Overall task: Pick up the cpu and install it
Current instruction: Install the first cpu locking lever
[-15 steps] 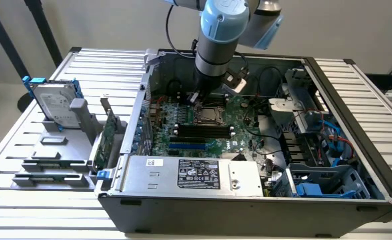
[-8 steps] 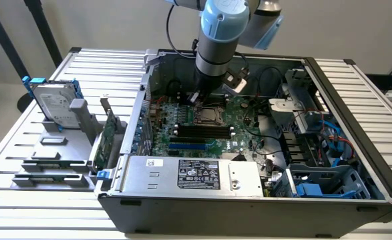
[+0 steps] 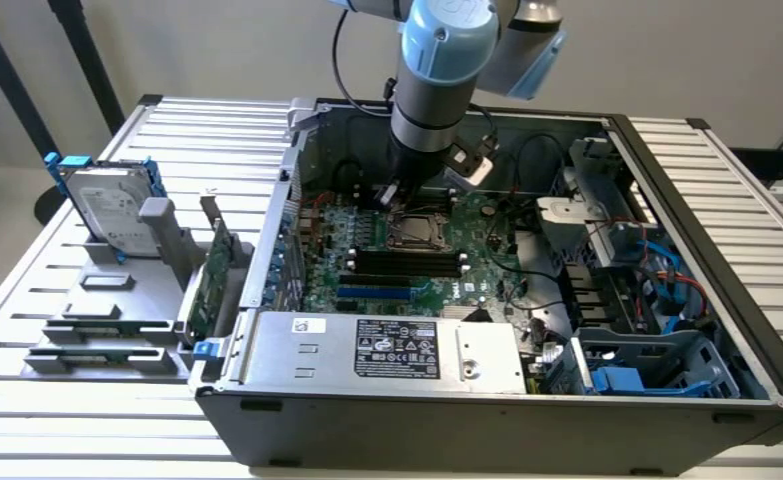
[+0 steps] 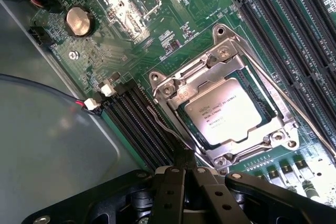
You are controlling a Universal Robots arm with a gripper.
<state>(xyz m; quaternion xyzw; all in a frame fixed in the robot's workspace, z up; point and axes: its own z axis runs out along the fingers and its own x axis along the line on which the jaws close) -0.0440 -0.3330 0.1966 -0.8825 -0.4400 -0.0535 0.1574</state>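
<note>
Computer case (image 3: 498,425) lies open on surface (image 3: 84,440). Inside, cpu (image 4: 227,113) sits in socket (image 4: 173,85) on motherboard (image 4: 173,19). Gripper (image 4: 185,167) empty, fingers pressed together, hovering just beside socket.

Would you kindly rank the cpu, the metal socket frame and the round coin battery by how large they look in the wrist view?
Largest to smallest:
1. metal socket frame
2. cpu, lying within that frame
3. round coin battery, clearly the smallest
All sit on one motherboard, so nearness skews this little.

Open computer case (image 3: 498,430), green motherboard (image 3: 478,225), labelled power supply (image 3: 298,350), hard drive (image 3: 108,215) upright outside
</note>
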